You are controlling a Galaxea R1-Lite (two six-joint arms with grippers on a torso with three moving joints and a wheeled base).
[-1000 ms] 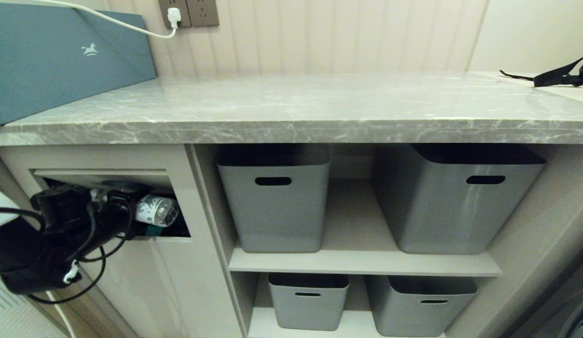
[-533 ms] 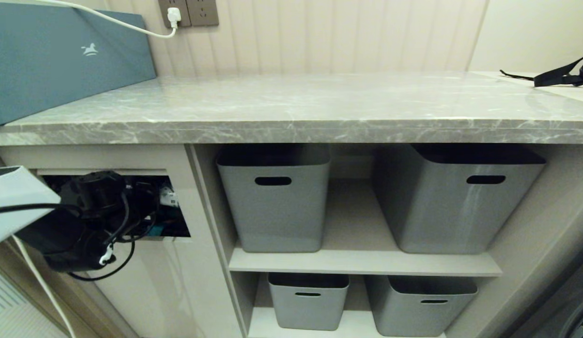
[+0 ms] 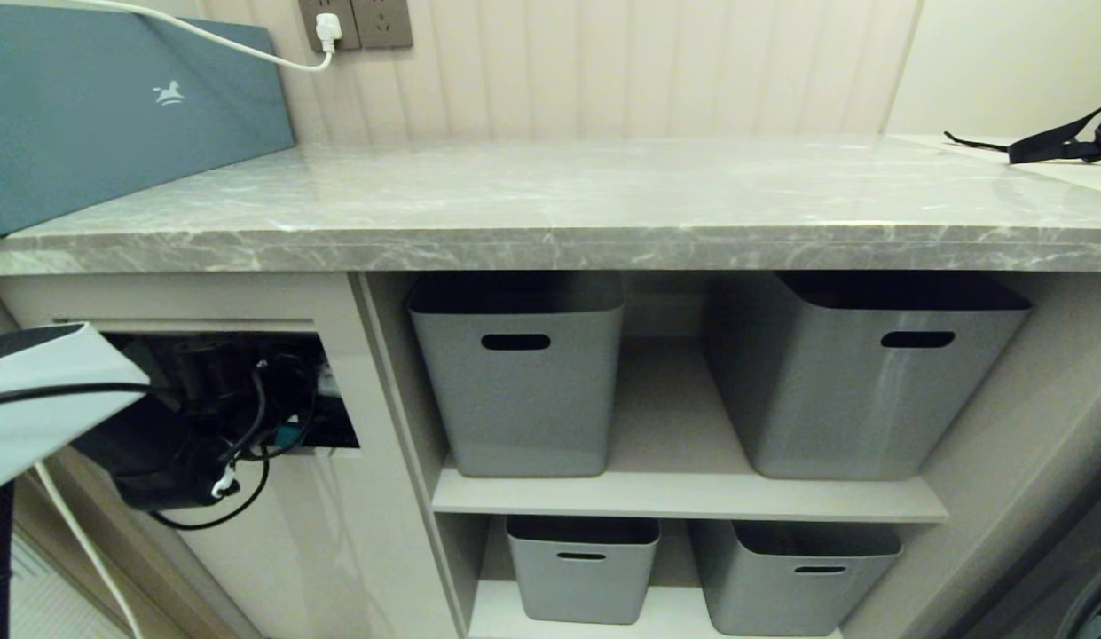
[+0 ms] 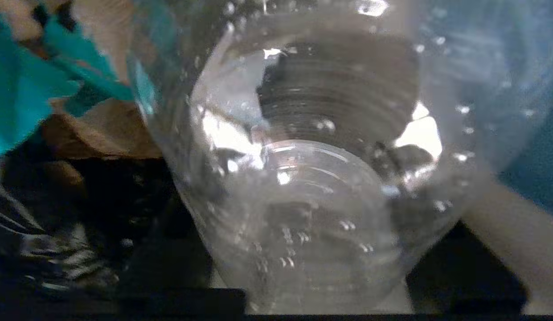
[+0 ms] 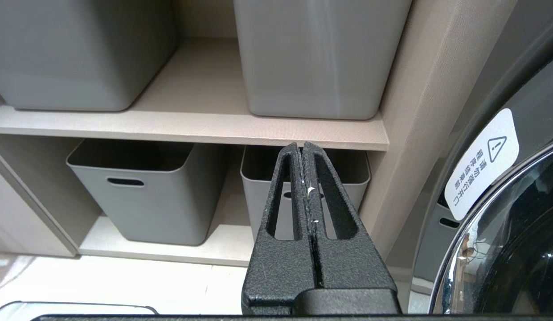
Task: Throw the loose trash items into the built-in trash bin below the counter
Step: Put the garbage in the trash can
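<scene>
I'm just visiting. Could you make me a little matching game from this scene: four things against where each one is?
Things:
1. blue box
2. black strap
3. white plug
4. clear plastic bottle

Places:
a. in the wall socket
b. far right end of the counter
c. inside the trash bin below the counter
d. left end of the counter

Pairs: 1-d, 2-b, 3-a, 4-c
</scene>
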